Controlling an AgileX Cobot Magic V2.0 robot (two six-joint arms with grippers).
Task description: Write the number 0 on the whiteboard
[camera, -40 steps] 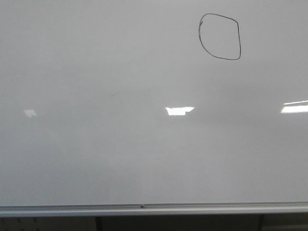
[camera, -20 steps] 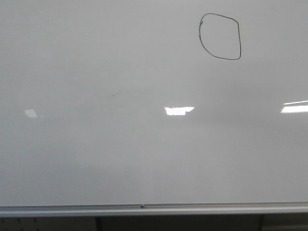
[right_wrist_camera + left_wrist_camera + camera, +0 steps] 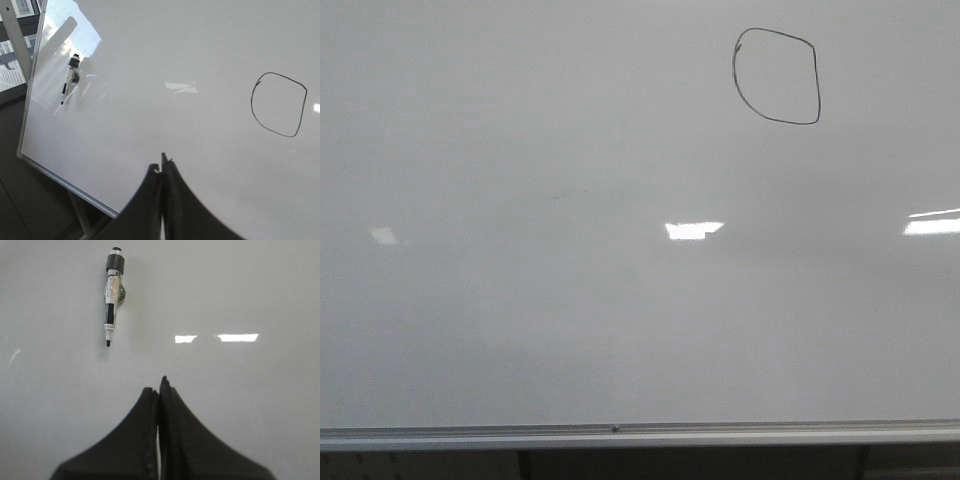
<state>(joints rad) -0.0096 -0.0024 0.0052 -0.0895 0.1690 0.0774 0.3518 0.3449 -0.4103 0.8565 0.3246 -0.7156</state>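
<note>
Nearest the wrist cameras, the left gripper (image 3: 159,385) had its fingers pressed together on nothing, and the right gripper (image 3: 162,162) likewise had its fingers closed and empty. Both were held off the whiteboard (image 3: 520,330), neither touching it.

Beyond them, one marker (image 3: 112,295) was on the board, uncapped, its tip pointing away from its dark end; it also showed in the right wrist view near the board's framed edge (image 3: 68,80), well apart from the drawing.

Farthest, in the front view's upper right, the 0 (image 3: 776,76) was a single closed black loop, somewhat squarish, also seen from the right wrist (image 3: 278,104).

The task looked done: the loop closed fully, the marker was released, and nothing seemed left to do.

Count: one whiteboard, one 0, one marker, two grippers.
</note>
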